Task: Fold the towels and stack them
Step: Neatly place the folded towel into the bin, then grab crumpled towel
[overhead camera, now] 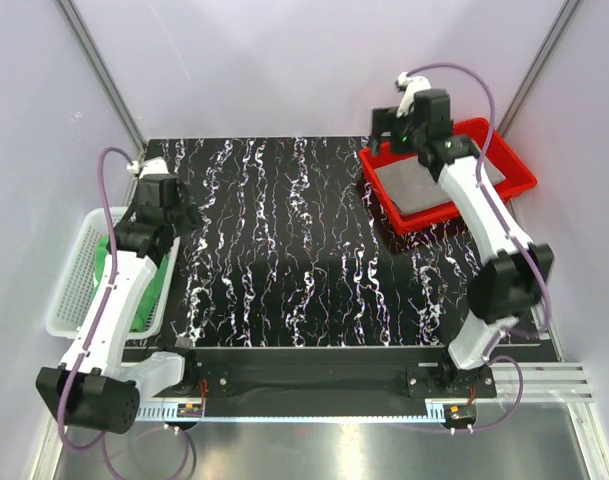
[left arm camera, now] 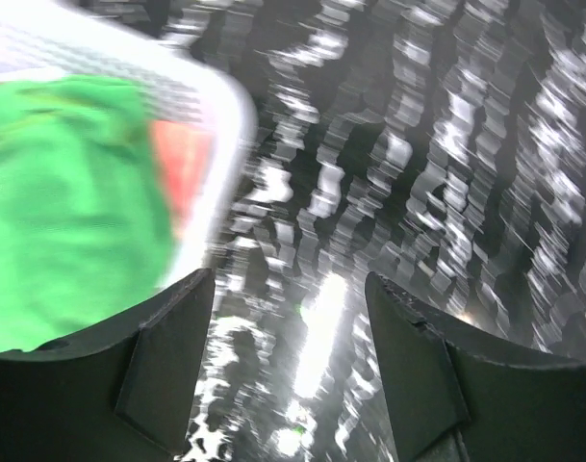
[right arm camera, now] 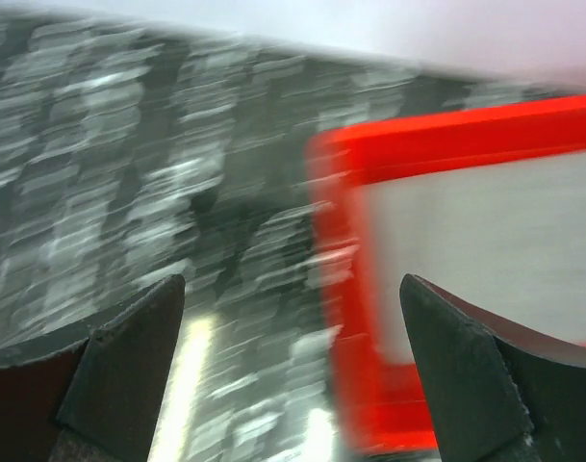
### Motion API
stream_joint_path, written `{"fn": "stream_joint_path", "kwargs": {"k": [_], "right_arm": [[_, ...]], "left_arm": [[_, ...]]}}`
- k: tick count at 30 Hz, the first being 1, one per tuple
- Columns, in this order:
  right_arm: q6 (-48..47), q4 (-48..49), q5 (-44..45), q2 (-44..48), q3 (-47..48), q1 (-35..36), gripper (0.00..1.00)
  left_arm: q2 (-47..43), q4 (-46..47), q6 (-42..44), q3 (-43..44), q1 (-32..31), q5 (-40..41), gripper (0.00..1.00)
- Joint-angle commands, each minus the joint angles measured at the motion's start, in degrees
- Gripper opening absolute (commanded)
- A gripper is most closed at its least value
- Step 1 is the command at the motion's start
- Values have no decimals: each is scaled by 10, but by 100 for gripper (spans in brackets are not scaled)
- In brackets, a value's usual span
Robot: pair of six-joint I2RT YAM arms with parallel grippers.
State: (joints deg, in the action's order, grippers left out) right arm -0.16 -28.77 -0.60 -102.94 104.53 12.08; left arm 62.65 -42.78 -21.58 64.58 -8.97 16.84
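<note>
A grey towel point(overhead camera: 429, 185) lies folded flat in the red tray point(overhead camera: 519, 185) at the back right. My right gripper point(overhead camera: 394, 128) hovers open and empty over the tray's far left corner. In the blurred right wrist view the open right gripper point(right arm camera: 293, 298) straddles the tray rim point(right arm camera: 339, 241), with the grey towel point(right arm camera: 485, 241) to the right. A bright green towel point(overhead camera: 136, 290) fills the white basket point(overhead camera: 69, 300) at the left. My left gripper point(overhead camera: 179, 210) stands open beside the basket's inner far corner. In the left wrist view the left gripper point(left arm camera: 291, 289) is over the table, the green towel point(left arm camera: 62, 212) and a pink towel point(left arm camera: 182, 168) to its left.
The black marbled mat point(overhead camera: 294, 250) covers the table between basket and tray. The basket rim point(left arm camera: 225, 135) stands just left of my left fingers. Pale walls close in on three sides. Both arm bases sit at the near edge.
</note>
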Motion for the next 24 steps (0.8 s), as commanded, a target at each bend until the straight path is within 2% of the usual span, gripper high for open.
{"fn": "stream_joint_path", "kwargs": {"k": [1, 3, 8, 10, 13, 16, 18, 20, 21, 24], "right_arm": [[142, 73, -131, 92, -119, 34, 100], [176, 102, -171, 131, -184, 58, 100], [160, 79, -217, 143, -211, 74, 100], [147, 60, -229, 154, -220, 74, 100], [147, 63, -222, 173, -225, 73, 100], [163, 92, -264, 190, -238, 74, 100], [164, 88, -274, 194, -240, 75, 100], [155, 80, -268, 199, -238, 75, 100], [155, 77, -265, 199, -238, 75, 100], [151, 76, -265, 201, -239, 75, 100]], "left_arm": [[4, -8, -19, -5, 54, 86, 69], [15, -7, -24, -18, 96, 89, 69], [83, 3, -21, -24, 210, 59, 68], [127, -24, -27, -5, 241, 45, 64], [200, -57, -38, 13, 262, 114, 61], [253, -46, -36, 1, 301, 95, 58], [285, -45, -27, 12, 320, 79, 41], [292, -53, -17, 24, 340, 50, 19], [288, -60, -15, 40, 342, 50, 0], [245, -72, -7, 79, 341, 45, 0]]}}
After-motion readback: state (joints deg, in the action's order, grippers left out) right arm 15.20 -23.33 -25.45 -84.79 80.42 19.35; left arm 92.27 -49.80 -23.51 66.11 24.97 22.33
